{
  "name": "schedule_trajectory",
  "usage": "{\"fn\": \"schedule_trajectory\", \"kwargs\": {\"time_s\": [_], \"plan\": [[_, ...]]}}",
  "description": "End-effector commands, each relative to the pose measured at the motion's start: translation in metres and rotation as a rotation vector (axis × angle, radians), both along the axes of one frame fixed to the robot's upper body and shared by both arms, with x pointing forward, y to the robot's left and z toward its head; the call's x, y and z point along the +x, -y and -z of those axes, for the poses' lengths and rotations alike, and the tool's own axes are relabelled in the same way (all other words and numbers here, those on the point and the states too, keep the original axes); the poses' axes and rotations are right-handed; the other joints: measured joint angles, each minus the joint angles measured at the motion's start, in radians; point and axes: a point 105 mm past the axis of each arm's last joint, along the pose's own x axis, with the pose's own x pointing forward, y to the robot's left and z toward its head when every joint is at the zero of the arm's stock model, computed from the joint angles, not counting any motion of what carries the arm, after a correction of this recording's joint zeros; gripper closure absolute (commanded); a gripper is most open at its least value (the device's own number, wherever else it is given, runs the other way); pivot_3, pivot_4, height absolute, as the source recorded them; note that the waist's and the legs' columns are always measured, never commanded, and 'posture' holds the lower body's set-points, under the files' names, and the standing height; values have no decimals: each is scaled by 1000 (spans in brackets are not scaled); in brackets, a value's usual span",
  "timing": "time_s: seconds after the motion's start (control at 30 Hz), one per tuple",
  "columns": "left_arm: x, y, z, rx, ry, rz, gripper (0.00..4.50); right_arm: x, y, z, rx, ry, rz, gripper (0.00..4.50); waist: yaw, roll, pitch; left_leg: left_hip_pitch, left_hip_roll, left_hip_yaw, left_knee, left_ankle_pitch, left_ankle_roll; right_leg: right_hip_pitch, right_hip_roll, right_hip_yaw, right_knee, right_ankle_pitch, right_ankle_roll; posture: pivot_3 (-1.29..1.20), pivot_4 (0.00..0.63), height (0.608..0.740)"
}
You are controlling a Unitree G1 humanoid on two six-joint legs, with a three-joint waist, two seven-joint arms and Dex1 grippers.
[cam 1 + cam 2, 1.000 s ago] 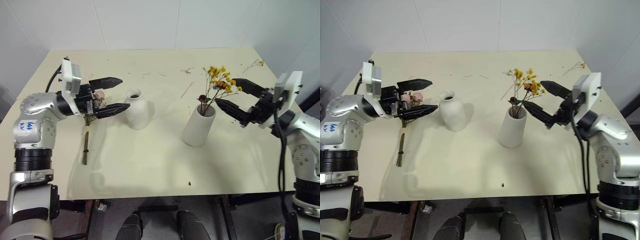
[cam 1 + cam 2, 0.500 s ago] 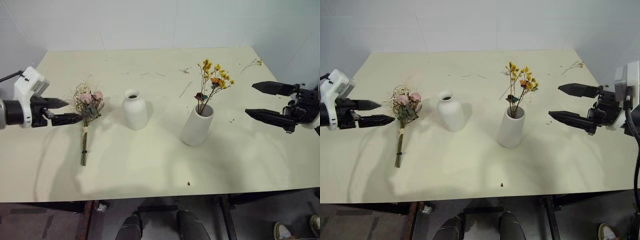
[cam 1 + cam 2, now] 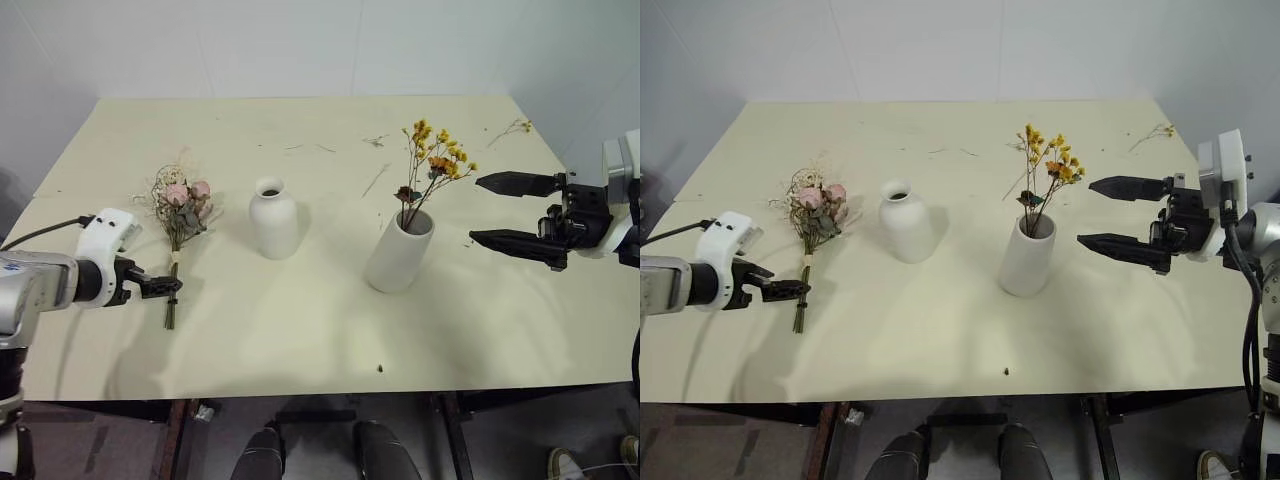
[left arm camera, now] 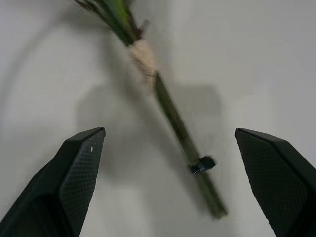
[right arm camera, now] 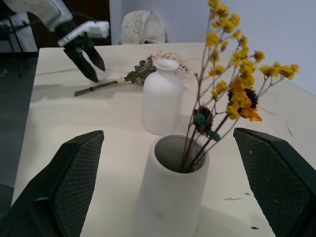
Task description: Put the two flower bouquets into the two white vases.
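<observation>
Rose bouquet (image 3: 178, 225) flat on the table (image 3: 300, 330), left of centre in the head views, pink heads toward the far edge, stems pointing toward the near edge, a pale wrap and a small dark tie around the stems. Just to its right, apart from it, bottle vase (image 3: 274, 218), upright, mouth dark and bare. Further right, near mid-frame, cylinder vase (image 3: 398, 250), upright, with the yellow bouquet (image 3: 430, 170) standing in it, thin brown stems leaning up and to the right, a dark bloom low among them.

At lower left, left gripper (image 3: 163, 287) low over the table, tips right by the lower stems of the rose bouquet; cannot tell whether touching. Fingers spread wide, one on each side of the stems in the left wrist view, holding nothing.

At right, right gripper (image 3: 498, 211) held level, pointing left toward the cylinder vase, well apart from it and from the yellow flowers. Fingers (image 3: 510, 183) wide, nothing between them.

Loose twig scraps (image 3: 512, 127) scattered near the far right corner of the table, more faint bits along the far half.
</observation>
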Motion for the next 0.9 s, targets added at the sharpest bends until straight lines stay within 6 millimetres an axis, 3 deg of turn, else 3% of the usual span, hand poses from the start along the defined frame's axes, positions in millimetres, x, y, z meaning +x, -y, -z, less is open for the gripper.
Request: {"fn": "schedule_trajectory", "kwargs": {"time_s": [0.03,0.33,0.47,0.8,0.83,0.9], "plan": [[8,-4,-6,11,35,-73,0,-8,-9,-10,-7,41,-49,48,-1,0,0,0,0,0,0,0,0,0,0,0,0,0,0,0,150,740],[11,-7,12,40,-27,-74,0,-13,-15,-10,8,50,-66,48,1,0,0,0,0,0,2,0,0,0,0,0,0,1,0,0,150,740],[13,-14,14,51,-39,-81,1161,-14,-15,-13,40,89,-68,0,0,0,0,0,0,0,2,0,0,0,0,0,0,1,0,0,150,740],[23,-3,20,21,-50,-27,4268,-15,-16,-12,57,85,-68,0,6,0,0,0,0,0,3,0,0,1,0,0,0,1,0,0,150,740],[24,-4,20,20,-45,-28,4476,-14,-16,-12,57,84,-66,0,8,0,0,0,0,0,3,0,0,1,0,0,0,1,0,0,150,740],[31,-15,12,32,19,-89,4476,-14,-15,-11,61,82,-58,0,11,0,0,0,0,0,3,0,0,1,0,0,0,1,0,0,150,740]]}}
